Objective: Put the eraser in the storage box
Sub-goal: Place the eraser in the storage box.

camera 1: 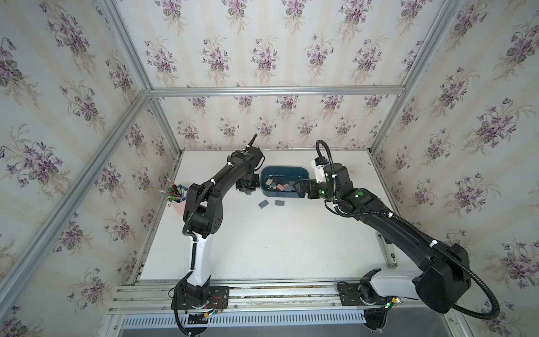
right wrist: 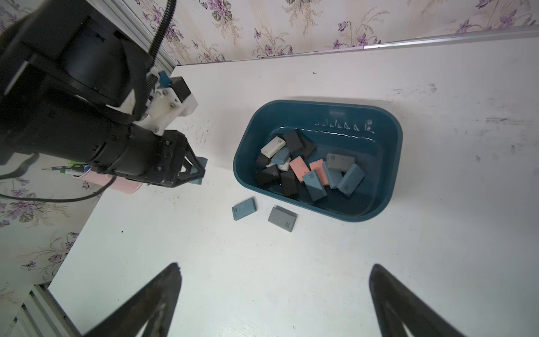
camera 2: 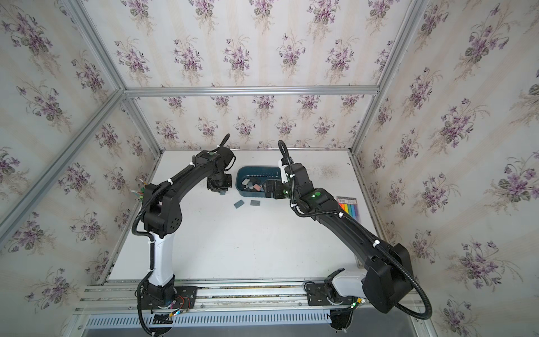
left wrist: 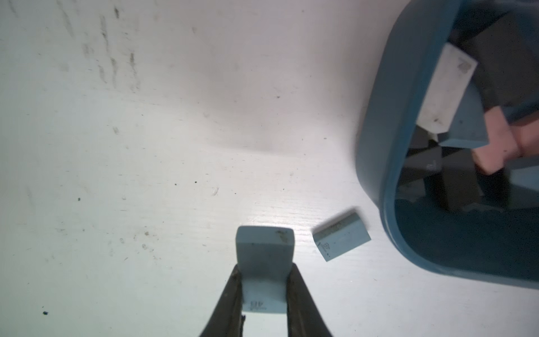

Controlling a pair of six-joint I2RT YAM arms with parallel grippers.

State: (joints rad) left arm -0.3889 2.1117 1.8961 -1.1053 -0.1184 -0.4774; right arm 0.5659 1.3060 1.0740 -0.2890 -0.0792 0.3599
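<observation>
My left gripper (left wrist: pixel 264 268) is shut on a light blue eraser (left wrist: pixel 264 251), low over the table just left of the storage box (left wrist: pixel 376 131). Both top views show that gripper (camera 1: pixel 248 190) beside the dark teal storage box (camera 1: pixel 284 168) (camera 2: pixel 256 168). The box (right wrist: pixel 396 151) holds several erasers in black, white, pink, blue and grey. On the table in front of it lie a blue eraser (right wrist: pixel 244 208) (camera 1: pixel 263 204) and a grey eraser (right wrist: pixel 282 218) (camera 1: pixel 279 202). My right gripper (right wrist: pixel 274 271) is open and empty, at the box's right front end (camera 1: pixel 296 186).
A pink pen cup (camera 1: pixel 178 204) full of pens stands at the table's left edge behind my left arm. A pack of coloured markers (camera 2: pixel 348 205) lies near the right edge. The right wrist view shows the left gripper (right wrist: pixel 198 172) and the floral back wall.
</observation>
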